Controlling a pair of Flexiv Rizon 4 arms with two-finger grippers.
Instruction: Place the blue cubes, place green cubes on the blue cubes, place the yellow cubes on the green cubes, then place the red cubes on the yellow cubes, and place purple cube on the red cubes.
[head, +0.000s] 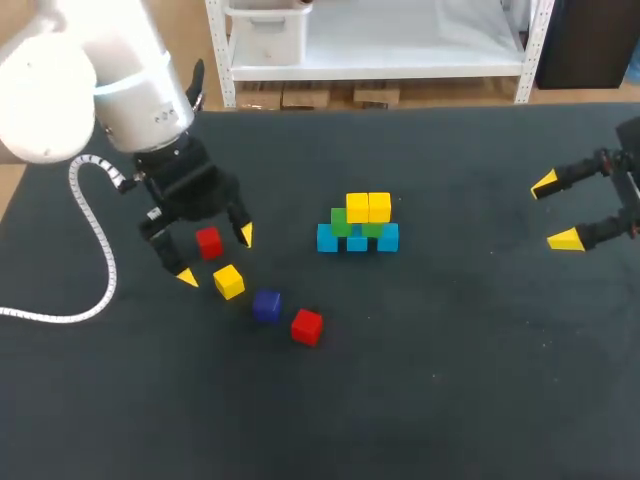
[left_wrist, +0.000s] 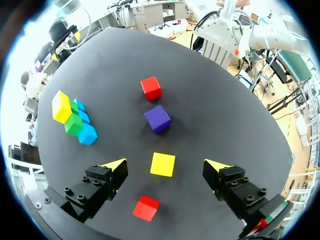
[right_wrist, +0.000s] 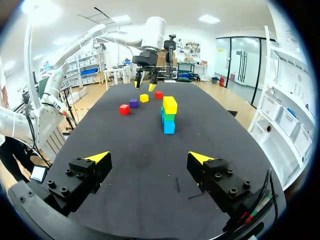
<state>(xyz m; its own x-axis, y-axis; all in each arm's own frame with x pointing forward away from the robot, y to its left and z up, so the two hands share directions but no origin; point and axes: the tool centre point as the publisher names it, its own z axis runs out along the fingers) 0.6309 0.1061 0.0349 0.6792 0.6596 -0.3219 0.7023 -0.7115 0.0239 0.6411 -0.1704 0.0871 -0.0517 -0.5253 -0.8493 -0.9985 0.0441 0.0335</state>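
Over a red cube (head: 208, 241), the left arm (head: 150, 110) points down, fingers (head: 246, 234) spread.

The head camera looks down on the table (head: 450, 380) from high up. Both wrist cameras sit nearer it. All see the cube stack (head: 358, 225).

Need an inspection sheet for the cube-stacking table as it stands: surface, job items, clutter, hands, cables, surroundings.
surface: dark table, flat.
job's things: three blue cubes in a row, two green cubes on them, two stacked yellow cubes on top. Lying loose are a single yellow cube, a purple cube, a first red cube and a second red cube.
clutter: nothing seen.
hands: left hand open, over the single yellow cube and the first red cube. Right hand open, empty, far from the stack.
cables: white coiled cable loops from the left arm, apart from the cubes.
surroundings: nothing seen reaching over the table.
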